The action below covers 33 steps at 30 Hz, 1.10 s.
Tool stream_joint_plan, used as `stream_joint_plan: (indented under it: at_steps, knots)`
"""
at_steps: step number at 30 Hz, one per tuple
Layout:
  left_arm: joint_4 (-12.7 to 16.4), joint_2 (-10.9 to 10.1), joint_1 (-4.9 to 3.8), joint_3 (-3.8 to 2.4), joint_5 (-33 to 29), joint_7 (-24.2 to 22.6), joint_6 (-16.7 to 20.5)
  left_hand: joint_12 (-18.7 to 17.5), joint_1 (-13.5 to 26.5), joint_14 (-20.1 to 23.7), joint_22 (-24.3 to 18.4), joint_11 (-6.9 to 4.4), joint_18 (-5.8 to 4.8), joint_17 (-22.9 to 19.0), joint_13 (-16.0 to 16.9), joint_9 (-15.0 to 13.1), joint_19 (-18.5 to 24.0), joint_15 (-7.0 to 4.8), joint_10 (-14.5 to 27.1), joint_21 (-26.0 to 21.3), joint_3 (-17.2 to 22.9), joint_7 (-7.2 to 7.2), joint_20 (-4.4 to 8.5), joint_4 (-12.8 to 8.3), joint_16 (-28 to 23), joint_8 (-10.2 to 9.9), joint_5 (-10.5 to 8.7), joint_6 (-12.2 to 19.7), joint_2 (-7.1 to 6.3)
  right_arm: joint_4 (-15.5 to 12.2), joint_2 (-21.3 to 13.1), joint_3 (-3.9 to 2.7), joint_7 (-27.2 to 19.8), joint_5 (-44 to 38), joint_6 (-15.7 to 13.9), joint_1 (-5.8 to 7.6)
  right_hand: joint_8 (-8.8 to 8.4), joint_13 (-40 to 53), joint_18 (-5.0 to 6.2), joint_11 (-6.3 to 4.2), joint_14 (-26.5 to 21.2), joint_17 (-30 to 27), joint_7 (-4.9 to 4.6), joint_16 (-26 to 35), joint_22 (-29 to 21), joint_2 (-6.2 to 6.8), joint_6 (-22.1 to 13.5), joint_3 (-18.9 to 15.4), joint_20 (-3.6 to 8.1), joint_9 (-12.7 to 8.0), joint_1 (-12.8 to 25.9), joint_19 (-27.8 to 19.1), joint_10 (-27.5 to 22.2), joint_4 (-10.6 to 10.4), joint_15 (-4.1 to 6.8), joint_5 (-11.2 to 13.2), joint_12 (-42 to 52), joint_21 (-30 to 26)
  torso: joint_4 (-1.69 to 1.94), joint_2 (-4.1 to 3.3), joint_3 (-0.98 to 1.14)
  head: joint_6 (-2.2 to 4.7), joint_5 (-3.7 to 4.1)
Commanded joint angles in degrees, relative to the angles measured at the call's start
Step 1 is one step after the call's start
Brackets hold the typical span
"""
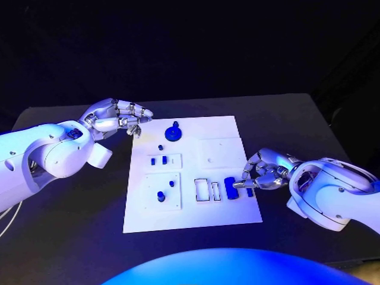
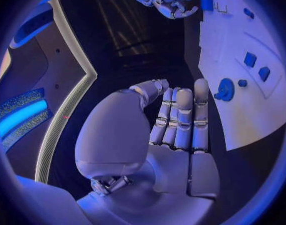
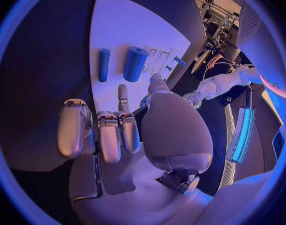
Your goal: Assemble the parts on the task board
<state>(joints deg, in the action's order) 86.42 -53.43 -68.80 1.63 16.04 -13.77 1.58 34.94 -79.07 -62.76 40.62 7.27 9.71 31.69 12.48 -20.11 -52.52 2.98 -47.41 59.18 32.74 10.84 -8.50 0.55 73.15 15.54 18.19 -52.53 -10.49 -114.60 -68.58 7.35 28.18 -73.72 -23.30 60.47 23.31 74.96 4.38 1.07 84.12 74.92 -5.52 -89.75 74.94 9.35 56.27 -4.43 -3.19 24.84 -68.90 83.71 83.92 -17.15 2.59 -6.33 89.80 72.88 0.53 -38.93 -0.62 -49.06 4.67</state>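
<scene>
Both hands, left hand [image 1: 117, 117] and right hand [image 1: 263, 171], hover empty-fingered at task board [image 1: 228, 127] edges.

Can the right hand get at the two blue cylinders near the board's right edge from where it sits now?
Probably yes. The right hand sits right beside the two blue cylinders on the task board, holding nothing, with bare board between them. The left hand is off by the far left corner.
</scene>
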Motion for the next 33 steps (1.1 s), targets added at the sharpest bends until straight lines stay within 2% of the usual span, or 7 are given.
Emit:
stream_joint_plan:
  at_steps: [1, 19, 23, 26, 27, 29, 33]
  knots:
    - [0.27, 0.01, 0.01, -0.03, -0.6, -1.07, -0.36, 0.24, 0.56, -0.12, 0.09, 0.14, 0.9, 0.0, -0.06, -0.08, 0.26, 0.07, 0.35, 0.29, 0.23, 0.0, 0.01, 0.03, 0.27, 0.34, 0.22, 0.27, 0.01, 0.59, 1.25, 0.01, 3.04, -3.58, 1.21, -0.62, 0.4, 15.04, -0.94, -0.29, 5.88, 15.08, 0.44, -0.25, 3.97, 0.08, -0.03, -0.39, 0.14, 0.09, 0.57, 1.11, 6.08, 0.08, 0.39, -0.04, 0.2, 0.19, 0.07, -0.01, -0.04, -0.1, -0.22]
    - [0.42, -0.22, 0.01, -0.03, -0.82, -0.9, -0.54, 0.32, 0.66, -0.13, 0.11, 0.15, 0.9, 0.04, -0.07, -0.12, 0.31, 0.09, 0.4, 0.32, 0.29, 0.01, -0.01, 0.04, 0.31, 0.42, 0.23, 0.34, 0.05, 4.79, 6.97, 0.02, 4.81, -4.45, 3.53, -2.95, 1.14, 15.04, -0.98, -0.37, 5.88, 15.08, 0.53, -0.25, 4.3, -0.91, -0.19, -0.17, 0.2, 0.28, 2.89, 1.13, 6.08, 0.06, 0.45, -1.02, 0.2, 0.39, -0.04, 0.0, 0.0, -0.16, -0.76]
    - [0.4, -0.2, 0.01, -0.03, -0.84, -0.87, -0.61, 0.32, 0.66, -0.13, 0.11, 0.15, 0.9, 0.04, -0.07, -0.12, 0.31, 0.09, 0.4, 0.32, 0.29, 0.01, -0.01, 0.04, 0.31, 0.42, 0.23, 0.34, 0.05, 5.71, 8.17, 0.02, 5.93, -5.53, 3.48, -3.13, 1.49, 15.04, -1.0, -0.44, 5.88, 15.08, 0.63, -0.25, 4.46, -1.83, -0.07, 0.48, 0.22, 0.37, 2.81, 1.15, 6.08, 0.13, 0.49, -1.17, 0.2, 0.51, 0.0, 0.05, -0.05, -0.12, -0.69]
    - [0.38, -0.18, 0.01, -0.03, -0.84, -0.85, -0.64, 0.32, 0.66, -0.13, 0.11, 0.15, 0.9, 0.04, -0.07, -0.12, 0.31, 0.09, 0.4, 0.32, 0.29, 0.01, -0.01, 0.04, 0.31, 0.42, 0.23, 0.34, 0.05, 6.11, 8.64, 0.02, 6.53, -6.0, 3.56, -3.19, 1.88, 15.04, -1.01, -0.56, 5.88, 15.08, 0.75, -0.25, 4.61, -2.8, 0.01, 1.49, 0.29, 0.42, 1.36, 1.16, 6.08, 0.24, 0.58, -1.75, 0.2, 0.58, 0.03, 0.05, -0.05, -0.08, -0.66]
    - [0.37, -0.18, 0.01, -0.03, -0.85, -0.84, -0.65, 0.32, 0.66, -0.13, 0.11, 0.15, 0.9, 0.04, -0.07, -0.12, 0.31, 0.09, 0.4, 0.32, 0.29, 0.01, -0.01, 0.04, 0.31, 0.42, 0.23, 0.34, 0.05, 6.22, 8.75, 0.02, 6.73, -6.15, 3.52, -3.21, 2.08, 15.04, -1.03, -0.65, 5.88, 15.08, 0.87, -0.25, 4.74, -3.81, 0.11, 2.43, 0.34, 0.44, -0.19, 1.18, 6.08, 0.41, 0.66, -2.82, 0.2, 0.69, 0.06, 0.07, -0.05, -0.07, -0.66]
    - [0.35, -0.18, 0.01, -0.03, -0.85, -0.8, -0.67, 0.32, 0.66, -0.13, 0.11, 0.15, 0.9, 0.04, -0.07, -0.12, 0.31, 0.09, 0.4, 0.32, 0.29, 0.01, -0.01, 0.04, 0.31, 0.42, 0.23, 0.34, 0.05, 6.28, 8.83, 0.02, 7.05, -6.33, 3.24, -3.24, 2.25, 15.04, -1.03, -0.79, 5.88, 15.08, 1.01, -0.25, 4.85, -4.8, 0.21, 3.6, 0.44, 0.39, -2.63, 1.18, 6.08, 0.65, 0.78, -4.66, 0.2, 0.71, 0.02, 0.09, -0.06, -0.06, -0.74]
    - [0.32, -0.19, 0.01, -0.03, -0.85, -0.71, -0.75, 0.32, 0.66, -0.13, 0.11, 0.15, 0.9, 0.04, -0.07, -0.12, 0.31, 0.09, 0.4, 0.32, 0.29, 0.01, -0.01, 0.04, 0.31, 0.42, 0.23, 0.34, 0.05, 5.99, 8.68, 0.02, 7.23, -5.39, 2.12, -3.26, 2.79, 15.04, -1.04, -1.29, 5.88, 15.08, 1.61, -0.25, 5.07, -5.54, 1.25, 6.24, 0.73, 0.38, -6.55, 1.2, 6.08, 0.62, 1.17, -5.44, 0.2, 0.8, -0.02, 0.06, -0.08, 0.02, -0.79]
